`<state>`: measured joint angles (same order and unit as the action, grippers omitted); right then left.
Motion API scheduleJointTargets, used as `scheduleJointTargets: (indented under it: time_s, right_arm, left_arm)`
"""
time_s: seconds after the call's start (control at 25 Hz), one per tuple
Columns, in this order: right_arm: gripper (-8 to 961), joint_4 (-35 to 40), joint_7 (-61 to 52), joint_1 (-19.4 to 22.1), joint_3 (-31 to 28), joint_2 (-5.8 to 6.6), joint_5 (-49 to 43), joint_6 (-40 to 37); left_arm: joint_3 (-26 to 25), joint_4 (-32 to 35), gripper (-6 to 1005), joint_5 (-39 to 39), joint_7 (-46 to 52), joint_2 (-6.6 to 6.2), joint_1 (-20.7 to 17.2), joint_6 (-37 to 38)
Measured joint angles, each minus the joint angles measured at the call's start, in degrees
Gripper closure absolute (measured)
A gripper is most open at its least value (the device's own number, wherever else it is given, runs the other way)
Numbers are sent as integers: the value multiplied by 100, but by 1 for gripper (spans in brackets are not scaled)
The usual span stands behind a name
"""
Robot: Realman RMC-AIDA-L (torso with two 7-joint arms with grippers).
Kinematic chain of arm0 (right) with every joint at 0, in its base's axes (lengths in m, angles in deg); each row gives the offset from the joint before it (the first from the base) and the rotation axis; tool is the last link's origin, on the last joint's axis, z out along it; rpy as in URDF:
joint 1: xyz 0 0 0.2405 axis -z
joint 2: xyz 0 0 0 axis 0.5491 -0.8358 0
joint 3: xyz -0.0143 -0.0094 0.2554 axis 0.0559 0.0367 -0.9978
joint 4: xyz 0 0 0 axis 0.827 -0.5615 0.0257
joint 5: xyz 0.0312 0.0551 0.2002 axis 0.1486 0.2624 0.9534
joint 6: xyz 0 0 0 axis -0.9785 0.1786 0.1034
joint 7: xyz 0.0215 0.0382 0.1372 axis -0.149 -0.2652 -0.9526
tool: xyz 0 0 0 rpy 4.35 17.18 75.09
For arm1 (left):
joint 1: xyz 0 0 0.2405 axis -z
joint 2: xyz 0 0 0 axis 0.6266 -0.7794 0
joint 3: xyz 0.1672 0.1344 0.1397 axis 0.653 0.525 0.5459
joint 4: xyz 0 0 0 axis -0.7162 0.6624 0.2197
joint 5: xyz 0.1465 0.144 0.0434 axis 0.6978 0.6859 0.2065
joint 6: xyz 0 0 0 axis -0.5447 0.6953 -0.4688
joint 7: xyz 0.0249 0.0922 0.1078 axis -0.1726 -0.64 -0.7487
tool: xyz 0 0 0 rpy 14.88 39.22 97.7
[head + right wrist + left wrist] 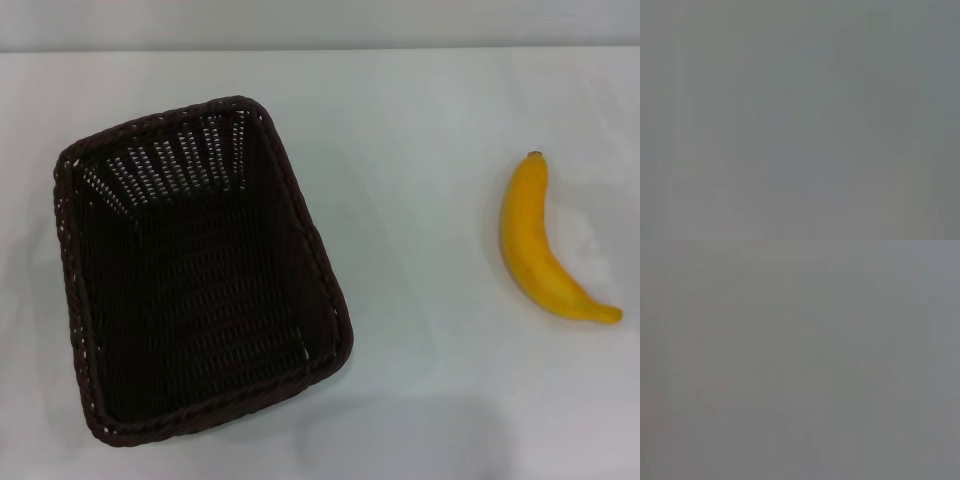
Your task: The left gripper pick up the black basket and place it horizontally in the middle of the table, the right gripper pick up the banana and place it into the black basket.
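Basket work not yet begun, by the look of it. Black basket (200, 270) sits in the left half of the head frame, long axis running top to bottom and skewed a little, open side up, nothing inside. Banana (548, 242) lies at the right of the frame, well apart from the basket, stem tip toward the lower right, curve bowing left. Both rest on the white table (420, 120).

Neither the left gripper nor the right gripper shows in any view, so how wide their fingers stand cannot be told; nothing is held that I can see.

Step in hand, as I judge it: the very first, the left gripper's reach for the basket. Next move calls for a grip on the braided rim, probably the near or left edge, then a lift, a turn of about a quarter so the long side runs across the frame, and a set-down nearer the centre. Banana pick waits on that.

Head view carries the whole layout. Left wrist view and right wrist view give only flat, featureless grey: no basket, no banana, no fingers.
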<state>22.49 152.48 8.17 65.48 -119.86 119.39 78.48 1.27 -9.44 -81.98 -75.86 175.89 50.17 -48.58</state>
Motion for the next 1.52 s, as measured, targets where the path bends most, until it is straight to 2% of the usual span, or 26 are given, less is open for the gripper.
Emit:
scheduleJointTargets:
  time_s: [0.36,0.8,1.0,1.08,1.4,1.52]
  right_arm:
    - [80,84,45,-7,53,36,-45,-200]
    - [81,339,43,-169,67,45,-48,-469]
    - [81,379,38,-243,50,29,-48,-575]
    - [81,373,32,-272,31,18,-30,-597]
    - [82,363,64,-370,20,17,-12,-802]
    - [82,326,70,-378,15,3,-9,-805]
  left_arm:
    - [46,13,122,270,584,-13,3,49]
    - [50,414,124,554,1644,-107,57,411]
    - [50,1057,124,1187,2852,-195,78,633]
    - [50,1417,124,1737,3594,-363,152,849]
    - [117,2889,125,4405,6090,-1244,779,908]
    - [524,3459,126,5255,6724,-1679,1161,747]
